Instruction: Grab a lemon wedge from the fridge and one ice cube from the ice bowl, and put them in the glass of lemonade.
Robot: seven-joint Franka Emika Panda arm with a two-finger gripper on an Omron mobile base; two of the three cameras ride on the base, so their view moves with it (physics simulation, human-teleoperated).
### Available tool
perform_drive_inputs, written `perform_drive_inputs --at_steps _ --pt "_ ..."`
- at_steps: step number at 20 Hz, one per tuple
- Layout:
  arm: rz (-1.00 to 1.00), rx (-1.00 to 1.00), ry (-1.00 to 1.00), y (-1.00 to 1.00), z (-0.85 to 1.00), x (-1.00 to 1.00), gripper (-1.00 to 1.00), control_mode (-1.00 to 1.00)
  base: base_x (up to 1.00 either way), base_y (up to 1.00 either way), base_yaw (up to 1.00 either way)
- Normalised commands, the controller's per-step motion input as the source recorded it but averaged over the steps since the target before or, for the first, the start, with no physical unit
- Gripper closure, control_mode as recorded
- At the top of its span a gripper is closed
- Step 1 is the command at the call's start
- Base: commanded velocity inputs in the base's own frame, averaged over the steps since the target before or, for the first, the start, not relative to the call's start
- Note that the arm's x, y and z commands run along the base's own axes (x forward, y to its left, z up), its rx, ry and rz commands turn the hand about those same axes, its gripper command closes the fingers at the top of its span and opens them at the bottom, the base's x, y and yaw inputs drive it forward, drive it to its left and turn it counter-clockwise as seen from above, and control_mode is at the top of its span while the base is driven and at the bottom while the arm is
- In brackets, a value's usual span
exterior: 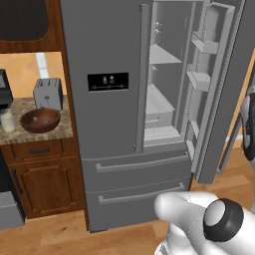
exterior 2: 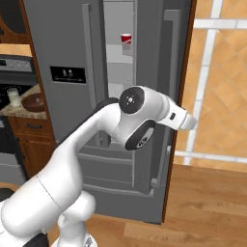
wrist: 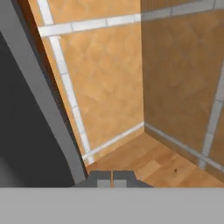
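The grey steel fridge (exterior: 107,119) has its right door (exterior: 219,89) swung wide open, baring pale shelves. No lemon wedge can be made out on them. On the counter to the left sit the dark reddish-brown ice bowl (exterior: 41,120) and the small glass of lemonade (exterior: 7,121); ice cubes are too small to tell. My gripper (wrist: 111,178) is shut with nothing between its fingertips. It is beside the open door's outer edge (wrist: 39,100) and faces the tan wall and floor corner.
A red plastic cup (exterior 2: 126,39) stands on an upper fridge shelf. A silver toaster (exterior: 48,93) sits behind the bowl. My arm's elbow (exterior 2: 132,113) bends in front of the fridge opening. Wooden floor lies right of the door.
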Motion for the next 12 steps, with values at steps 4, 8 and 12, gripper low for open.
perform_drive_inputs --at_steps 4,8,12 --pt "0.12 -0.01 -0.02 0.22 0.84 -0.63 1.00 -1.00 0.00 0.00 0.00" --pt "0.09 -0.12 0.00 0.84 0.43 -0.32 1.00 -1.00 0.00 0.00 0.00" --pt "0.10 -0.14 0.06 1.00 0.00 -0.03 1.00 -1.00 0.00 0.00 0.00"
